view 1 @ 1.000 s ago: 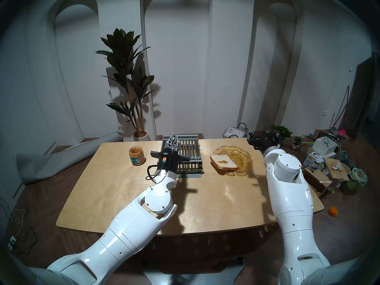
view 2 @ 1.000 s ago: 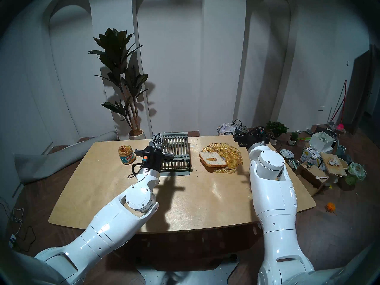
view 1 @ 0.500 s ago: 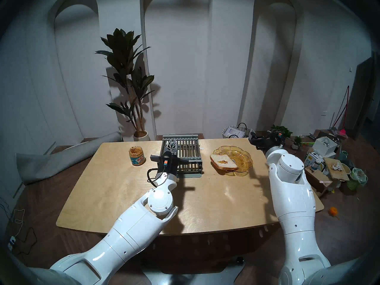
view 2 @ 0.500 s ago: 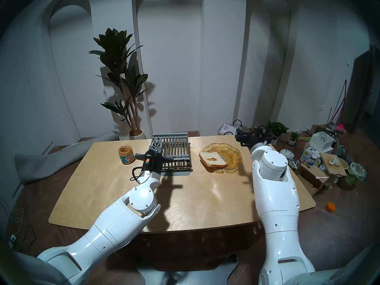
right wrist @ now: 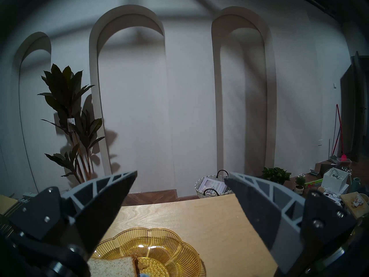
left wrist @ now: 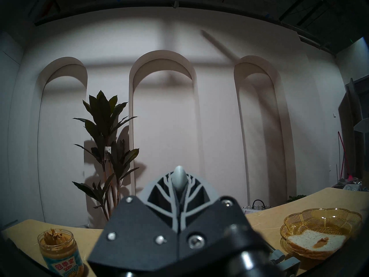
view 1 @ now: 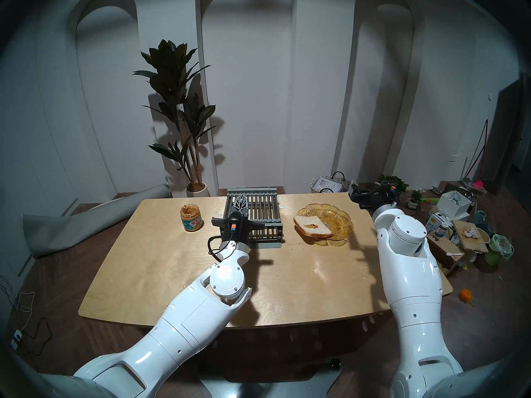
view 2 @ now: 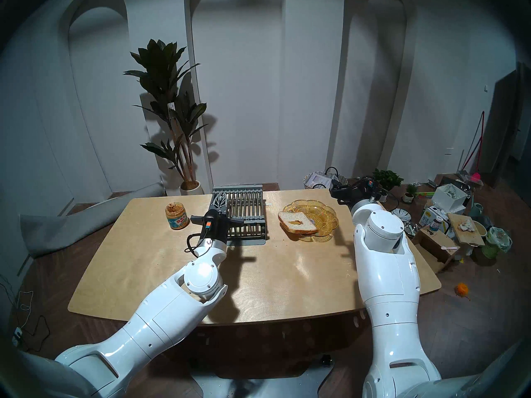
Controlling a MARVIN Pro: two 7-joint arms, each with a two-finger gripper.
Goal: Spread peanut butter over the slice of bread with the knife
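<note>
My left gripper point(view 1: 240, 203) is shut on the knife's light grey handle point(left wrist: 179, 176), well above the left part of the grey barred rack point(view 1: 265, 216). The blade is hidden. The peanut butter jar point(view 1: 191, 218) stands open to the left of the rack and shows in the left wrist view point(left wrist: 61, 252). The slice of bread point(view 1: 313, 227) lies on the amber glass plate point(view 1: 340, 216) with a small brown dab in its middle. My right gripper point(right wrist: 180, 176) is open and empty above the table's far right edge, beyond the plate point(right wrist: 179, 248).
A potted plant point(view 1: 178, 116) stands behind the table's far left. A wicker basket point(view 1: 330, 185) sits on the floor behind the table. Boxes, bowls and clutter point(view 1: 459, 228) lie on the floor to the right.
My left gripper has come down slightly above the rack, still shut on the knife. My right arm has drifted slightly right.
</note>
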